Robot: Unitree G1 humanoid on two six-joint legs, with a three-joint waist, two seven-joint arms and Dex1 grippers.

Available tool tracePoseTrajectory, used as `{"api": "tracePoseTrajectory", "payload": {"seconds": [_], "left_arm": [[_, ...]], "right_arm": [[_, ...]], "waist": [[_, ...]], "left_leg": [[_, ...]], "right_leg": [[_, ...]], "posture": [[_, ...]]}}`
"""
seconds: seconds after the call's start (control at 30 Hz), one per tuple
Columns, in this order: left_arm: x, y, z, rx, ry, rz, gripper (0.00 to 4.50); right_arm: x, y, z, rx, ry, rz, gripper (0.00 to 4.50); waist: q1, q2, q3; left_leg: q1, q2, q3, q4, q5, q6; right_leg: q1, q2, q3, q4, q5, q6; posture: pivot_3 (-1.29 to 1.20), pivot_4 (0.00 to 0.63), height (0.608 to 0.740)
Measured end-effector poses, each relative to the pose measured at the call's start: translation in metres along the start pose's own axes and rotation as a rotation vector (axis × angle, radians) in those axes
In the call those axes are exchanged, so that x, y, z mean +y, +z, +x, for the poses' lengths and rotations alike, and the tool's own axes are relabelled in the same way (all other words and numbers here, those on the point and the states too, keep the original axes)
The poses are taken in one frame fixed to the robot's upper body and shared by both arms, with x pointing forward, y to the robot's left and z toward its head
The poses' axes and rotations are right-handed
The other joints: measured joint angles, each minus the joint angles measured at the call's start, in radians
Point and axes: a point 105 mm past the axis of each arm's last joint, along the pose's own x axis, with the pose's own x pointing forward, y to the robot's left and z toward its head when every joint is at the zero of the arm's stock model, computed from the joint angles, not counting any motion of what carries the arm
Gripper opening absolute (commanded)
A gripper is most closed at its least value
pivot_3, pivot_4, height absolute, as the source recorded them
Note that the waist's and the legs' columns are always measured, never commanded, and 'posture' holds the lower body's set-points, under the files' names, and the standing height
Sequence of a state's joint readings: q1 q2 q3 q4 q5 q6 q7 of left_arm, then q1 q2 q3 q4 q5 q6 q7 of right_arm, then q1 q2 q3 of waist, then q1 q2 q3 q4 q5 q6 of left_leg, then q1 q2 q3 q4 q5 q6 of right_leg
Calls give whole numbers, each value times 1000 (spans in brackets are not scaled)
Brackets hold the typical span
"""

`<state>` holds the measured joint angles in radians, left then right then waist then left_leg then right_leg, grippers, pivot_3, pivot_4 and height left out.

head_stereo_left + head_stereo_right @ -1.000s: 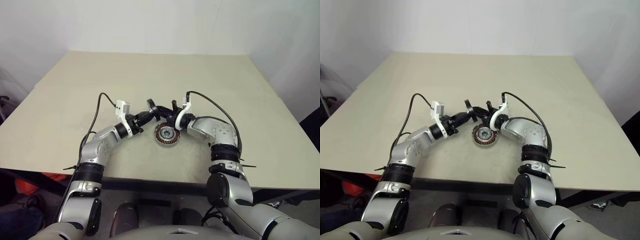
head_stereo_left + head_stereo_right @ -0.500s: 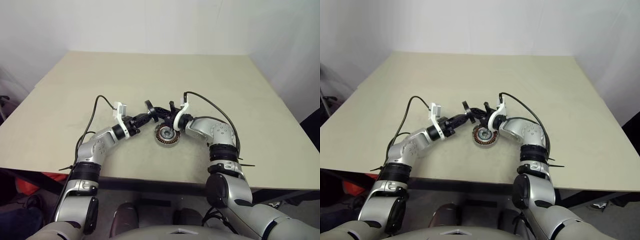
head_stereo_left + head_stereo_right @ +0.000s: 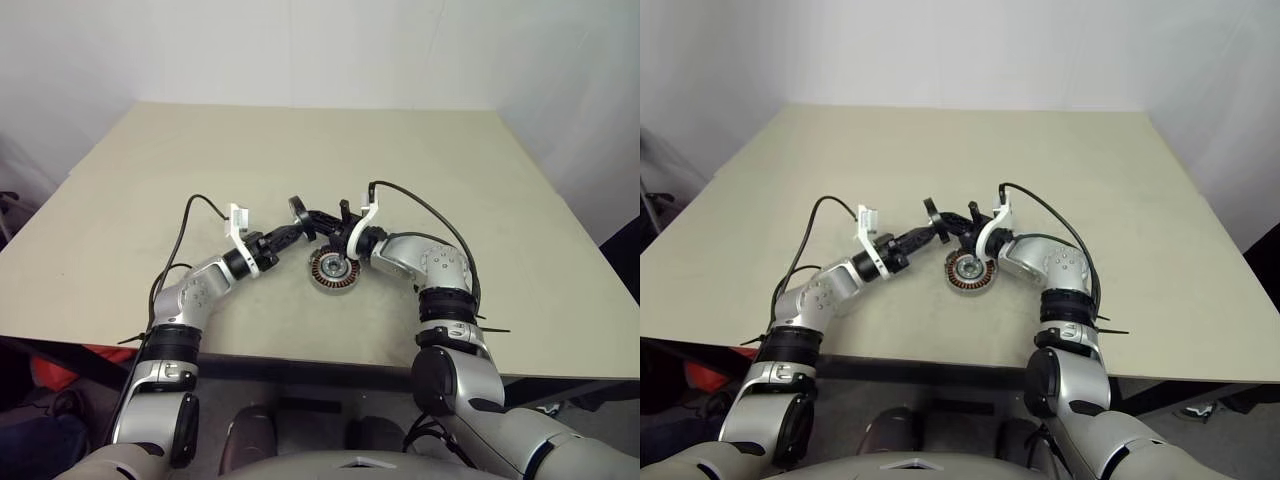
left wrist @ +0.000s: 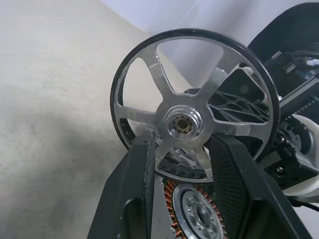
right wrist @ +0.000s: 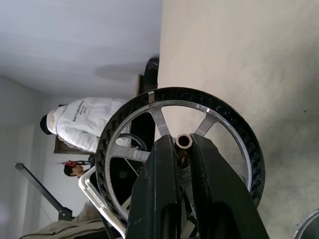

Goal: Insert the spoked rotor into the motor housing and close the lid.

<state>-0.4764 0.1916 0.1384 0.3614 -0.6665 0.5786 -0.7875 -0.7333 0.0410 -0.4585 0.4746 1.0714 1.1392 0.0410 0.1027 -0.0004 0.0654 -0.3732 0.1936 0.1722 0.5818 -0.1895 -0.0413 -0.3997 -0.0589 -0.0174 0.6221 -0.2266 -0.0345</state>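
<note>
the spoked rotor [image 4: 192,104], rigid metal and probably weighty, held above the motor housing [image 3: 332,269] near the table's [image 3: 480,190] front edge: left gripper [image 4: 187,154] clamps its middle, right gripper [image 5: 182,149] pinches its hub.

Table [image 3: 150,180] bare all round; both grippers w/ spoked rotor [image 3: 299,210] crowd space just behind motor housing [image 3: 333,269].

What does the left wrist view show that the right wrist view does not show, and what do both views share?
Left wrist view: the motor housing, copper windings around a silver centre, lying below the spoked rotor, and the left gripper holding the rotor's middle. Right wrist view: the right gripper shut on the rotor's hub, and a person in a white top in the background. Both: the rotor, held off the beige table between the two grippers.
</note>
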Motion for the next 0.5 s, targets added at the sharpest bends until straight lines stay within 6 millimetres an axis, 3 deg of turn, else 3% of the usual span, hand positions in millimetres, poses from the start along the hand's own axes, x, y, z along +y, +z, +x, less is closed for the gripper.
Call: {"api": "tracePoseTrajectory", "payload": {"seconds": [0.5], "left_arm": [[-26, 19, 10, -54, -150, 28, 1657]], "right_arm": [[29, 5, -16, 30, 155, 3, 0]], "waist": [[2, 0, 0]], "left_leg": [[0, 0, 0, 0, 0, 0]], "right_leg": [[0, 0, 0, 0, 0, 0]], "posture": [[0, 0, 740]]}}
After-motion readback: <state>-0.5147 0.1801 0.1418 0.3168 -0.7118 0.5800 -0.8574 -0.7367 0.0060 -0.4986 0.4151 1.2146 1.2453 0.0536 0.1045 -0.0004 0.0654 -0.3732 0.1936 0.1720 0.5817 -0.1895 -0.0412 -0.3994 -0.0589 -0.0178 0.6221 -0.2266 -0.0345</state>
